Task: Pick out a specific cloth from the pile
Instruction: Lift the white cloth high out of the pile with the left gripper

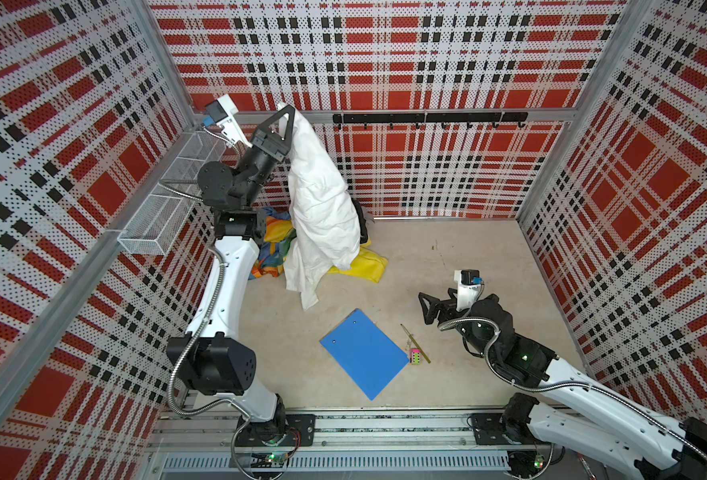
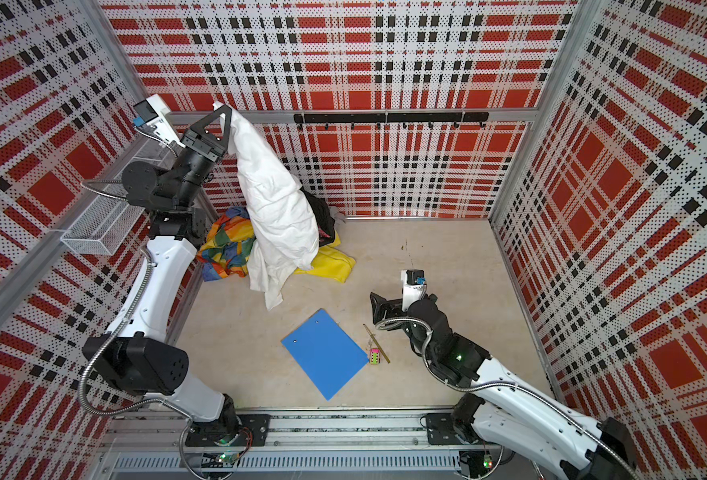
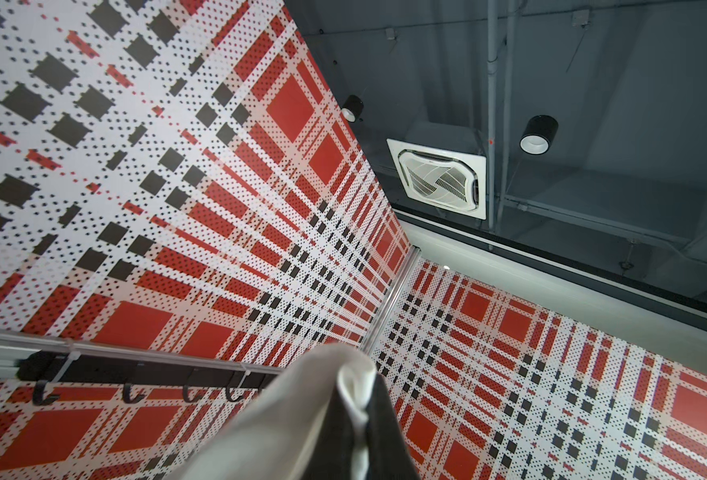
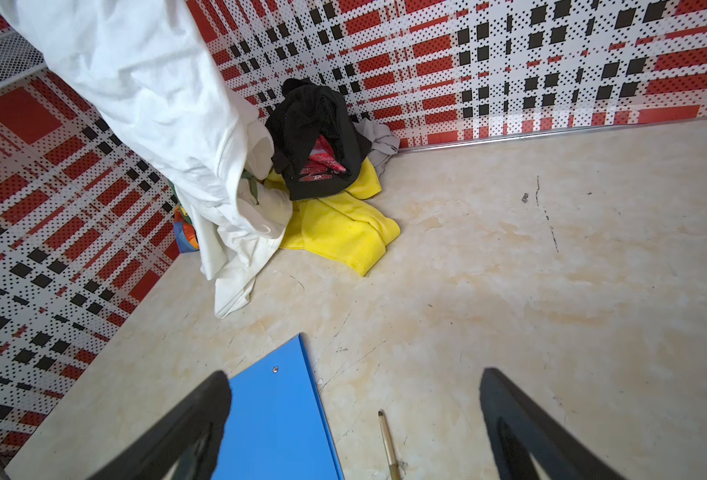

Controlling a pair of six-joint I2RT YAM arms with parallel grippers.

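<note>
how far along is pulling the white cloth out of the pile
Done: the left gripper is shut on the white cloth, holding most of it above the pile. In hand: the cloth hangs, its lower end lying on the table beside the yellow cloth. Left: likely lifting that end clear. The right gripper is open near the blue clipboard.

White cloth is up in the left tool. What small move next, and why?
Probably raise the left tool higher and draw it away from the pile: it is shut on the top of the white cloth, yet the lower end lies on the table beside the yellow cloth, so it is not free.
</note>
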